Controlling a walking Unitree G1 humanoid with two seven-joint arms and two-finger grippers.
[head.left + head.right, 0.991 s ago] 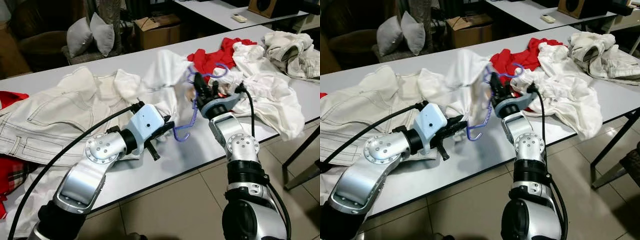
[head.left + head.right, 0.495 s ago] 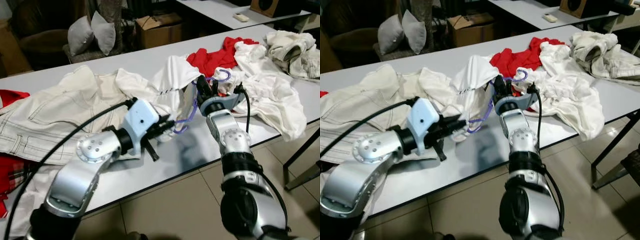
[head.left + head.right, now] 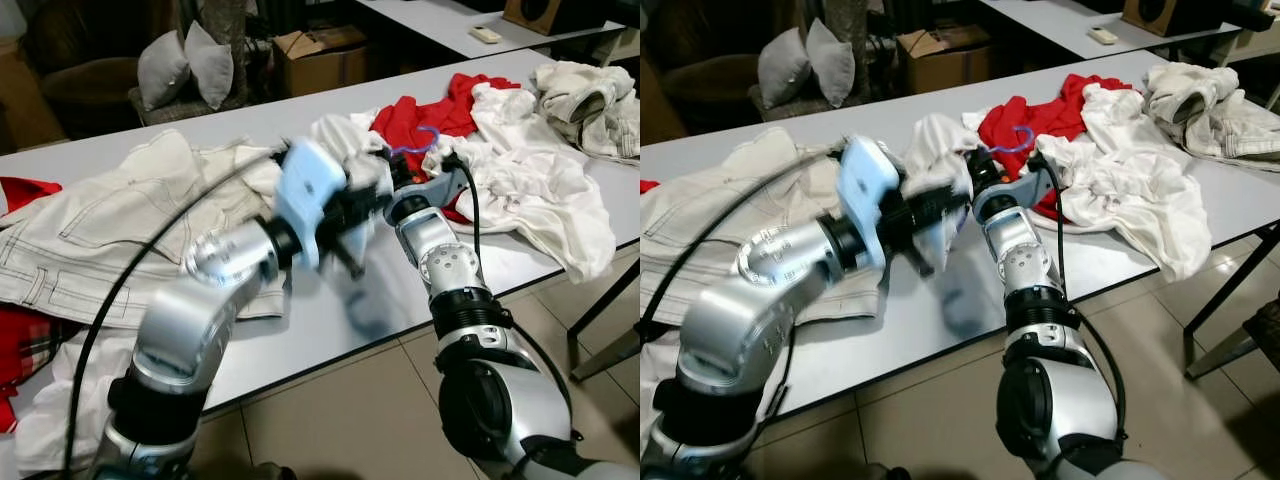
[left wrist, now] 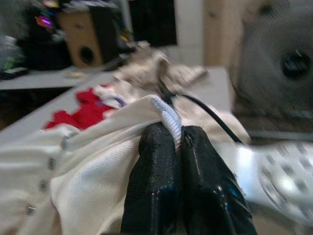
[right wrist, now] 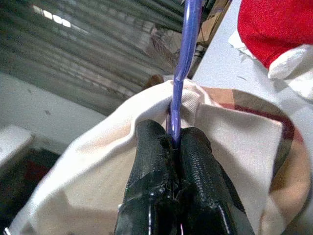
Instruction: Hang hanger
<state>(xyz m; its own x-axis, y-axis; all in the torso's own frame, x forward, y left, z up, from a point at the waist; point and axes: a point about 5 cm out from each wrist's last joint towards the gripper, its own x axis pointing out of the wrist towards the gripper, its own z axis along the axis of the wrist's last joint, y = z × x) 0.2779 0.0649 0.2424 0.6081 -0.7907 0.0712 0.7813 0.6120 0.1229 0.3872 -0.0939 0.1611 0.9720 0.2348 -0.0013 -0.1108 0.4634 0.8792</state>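
A purple wire hanger (image 5: pixel 188 39) is pinched in my right gripper (image 5: pixel 175 134), which is shut on its thin rod. Its hook (image 3: pixel 428 133) curls up above the red cloth. A white garment (image 3: pixel 345 140) is draped over the hanger and bunched between my two grippers above the grey table (image 3: pixel 300 320). My left gripper (image 4: pixel 177 132) is shut on the garment's ribbed edge (image 4: pixel 168 115). In the eye views the left arm is motion-blurred, with its gripper (image 3: pixel 352 215) close beside the right gripper (image 3: pixel 393 182).
A cream jacket (image 3: pixel 110 220) covers the table's left part. A red garment (image 3: pixel 440 105), white clothes (image 3: pixel 540 180) and a cream pile (image 3: pixel 590 90) lie to the right. Cushions (image 3: pixel 185 65) and a cardboard box (image 3: pixel 320 45) stand behind the table. Tiled floor lies in front.
My left arm has swung up and to the right, close to the right gripper. The hanger has barely moved; the garment is more bunched.
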